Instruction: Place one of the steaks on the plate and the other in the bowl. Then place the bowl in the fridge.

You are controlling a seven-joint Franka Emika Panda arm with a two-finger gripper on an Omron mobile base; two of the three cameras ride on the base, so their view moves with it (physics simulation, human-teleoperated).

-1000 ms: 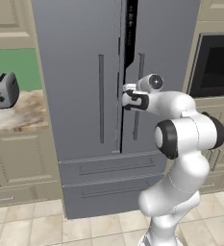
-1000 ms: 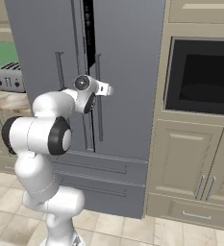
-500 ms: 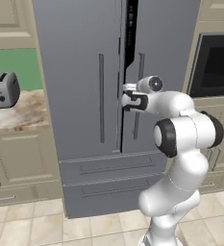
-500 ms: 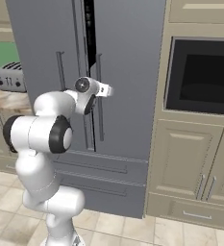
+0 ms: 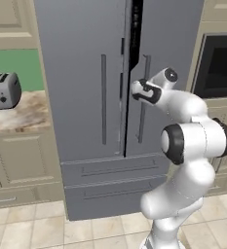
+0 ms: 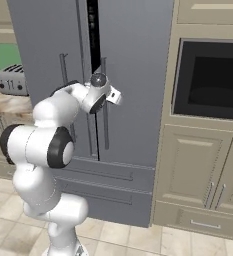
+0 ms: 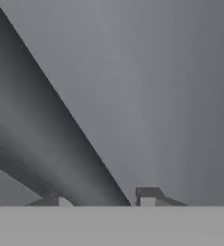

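- Reaching at chest height, the arm puts the gripper [image 5: 136, 89] right up against the fridge [image 5: 81, 73], at the seam between the two upper doors.
- One door stands slightly ajar: a dark gap [image 6: 93, 30] runs down from the top between the doors, which suggests the current step is opening the fridge so that the bowl can go in later.
- In the left base view the gripper sits just beside the right door's handle [image 5: 143, 104], near its upper part; whether it touches or wraps the handle cannot be told there.
- In the hand view the two fingertips [image 7: 147, 196] rise at the bottom with a dark slanted bar between them, set against plain grey steel. The bar is probably the handle or the door edge, held between the fingers so the door can be pulled.
- The fingers look moderately apart, not pressed together; whether they actually clamp the bar cannot be told.
- The wrist is turned sideways toward the door, probably so the fingers straddle the vertical bar from the side.
- A toaster [image 5: 3, 91] stands on the counter [image 5: 22, 114] left of the fridge, and a wall oven [image 6: 210, 80] sits in the cabinets to its right.
- The two drawers [image 5: 110, 182] below the doors are closed.
- Judged from this, the task is at its fridge stage, with the door not yet wide enough for a bowl.
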